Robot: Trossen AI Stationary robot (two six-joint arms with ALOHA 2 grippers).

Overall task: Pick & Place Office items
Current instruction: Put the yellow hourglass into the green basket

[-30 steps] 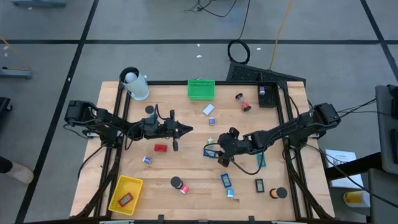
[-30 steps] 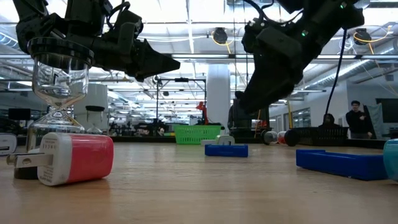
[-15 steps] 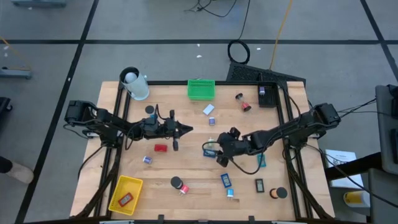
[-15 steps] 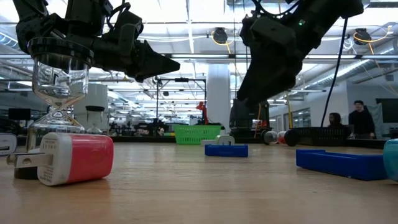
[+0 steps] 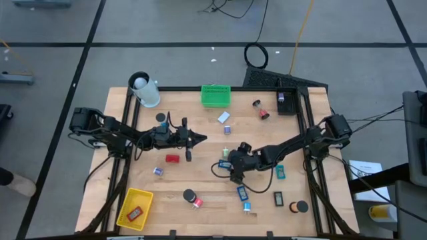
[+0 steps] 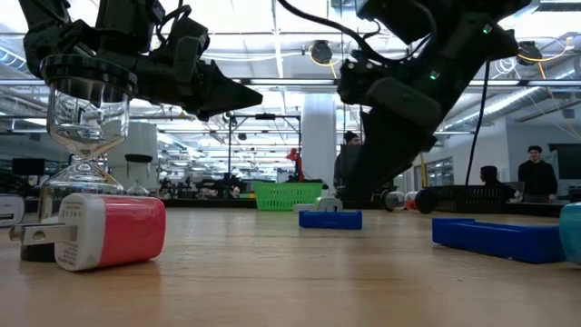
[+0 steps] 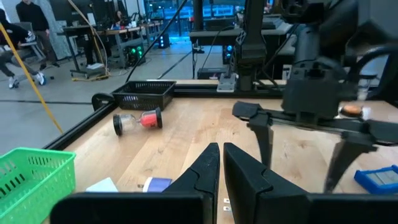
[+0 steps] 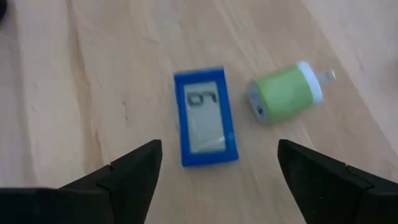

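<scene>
your right pincer has moved in over the blue item and spread its fingers wide.
compared with a second ago, the right pincer (image 5: 230, 167) has slid toward the middle of the tabletop (image 5: 200, 177) and dropped lower, and its jaws have opened out fully, holding nothing. in its wrist view the blue rectangular block with a small display (image 8: 205, 118) lies flat between the two fingers, with a green-and-white plug adapter (image 8: 285, 92) just beside it. that reads as a lineup for a grasp, so the block is not yet picked and the green basket (image 5: 215, 95) is well apart from it. your left pincer (image 5: 200, 139) hangs above the tabletop near the purple-and-white plug (image 5: 173, 159), fingers pressed together and empty.
</scene>
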